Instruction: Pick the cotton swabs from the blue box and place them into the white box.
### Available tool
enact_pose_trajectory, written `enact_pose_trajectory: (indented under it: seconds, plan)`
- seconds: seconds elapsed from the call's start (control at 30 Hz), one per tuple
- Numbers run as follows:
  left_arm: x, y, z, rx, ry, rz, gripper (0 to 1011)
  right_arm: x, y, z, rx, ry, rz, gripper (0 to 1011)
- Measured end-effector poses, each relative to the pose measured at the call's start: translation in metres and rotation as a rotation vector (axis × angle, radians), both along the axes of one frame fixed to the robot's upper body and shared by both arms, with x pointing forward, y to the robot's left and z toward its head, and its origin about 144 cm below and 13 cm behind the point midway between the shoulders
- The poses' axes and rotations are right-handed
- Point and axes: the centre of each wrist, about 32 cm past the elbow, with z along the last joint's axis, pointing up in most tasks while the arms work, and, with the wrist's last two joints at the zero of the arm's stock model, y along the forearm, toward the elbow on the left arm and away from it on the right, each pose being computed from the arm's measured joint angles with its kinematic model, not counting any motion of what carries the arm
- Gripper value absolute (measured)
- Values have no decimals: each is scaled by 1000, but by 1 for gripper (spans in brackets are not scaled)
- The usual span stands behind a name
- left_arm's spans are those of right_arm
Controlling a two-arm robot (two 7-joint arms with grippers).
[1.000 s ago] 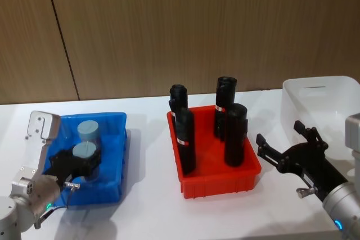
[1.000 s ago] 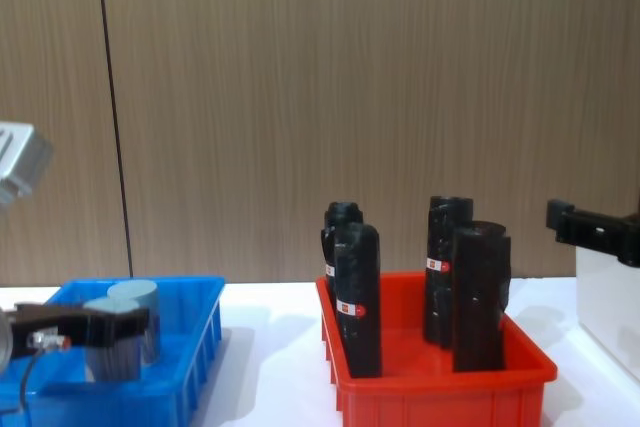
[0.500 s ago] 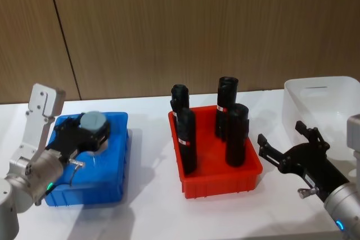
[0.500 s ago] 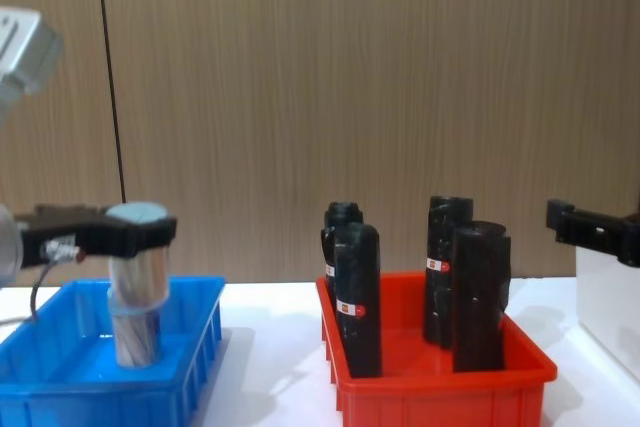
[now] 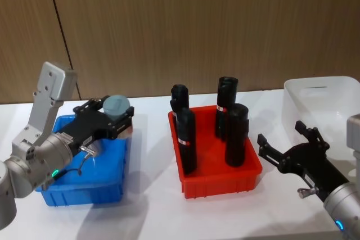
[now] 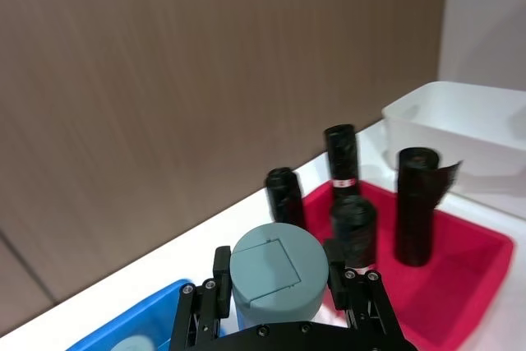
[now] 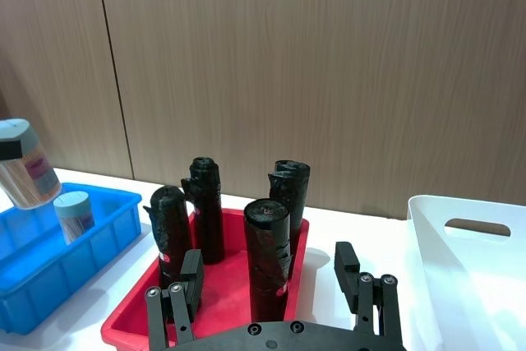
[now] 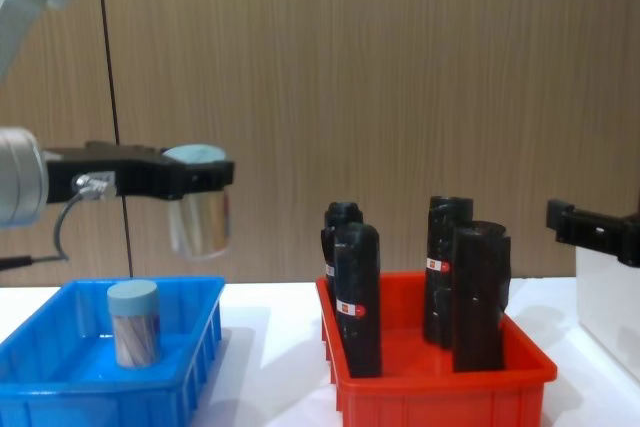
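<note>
My left gripper (image 5: 114, 118) is shut on one tub of cotton swabs (image 8: 198, 211), holding it in the air above the right rim of the blue box (image 5: 84, 193). The tub's grey-blue lid (image 6: 275, 267) sits between the black fingers. A second tub of cotton swabs (image 8: 133, 322) stands upright inside the blue box (image 8: 100, 402). The white box (image 5: 332, 105) rests at the far right of the table. My right gripper (image 5: 284, 136) hovers open with nothing in it, just in front of the white box and right of the red bin.
A red bin (image 5: 219, 181) with several tall black cylinders (image 5: 235, 135) stands mid-table between the blue box and the white box. A wooden wall lies behind. White tabletop shows in front of the bins.
The left gripper has lifted its tub higher and carried it to the right, from inside the blue box to above its right rim. The right arm has not moved.
</note>
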Motion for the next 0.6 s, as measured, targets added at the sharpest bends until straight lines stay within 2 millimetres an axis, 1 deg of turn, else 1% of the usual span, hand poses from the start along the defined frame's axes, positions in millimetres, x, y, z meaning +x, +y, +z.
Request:
enact_pose_trajectory:
  seconds: [0.3,0.4,0.6]
  plan:
    - [5,-4,18,-16,39,-124,671,0,0,0,0,0,0,1001]
    - [9,-7,25,-27,63,-173,671,0,0,0,0,0,0,1001]
    - [20,-11,32,-45,123,-252,671,0,0,0,0,0,0,1001]
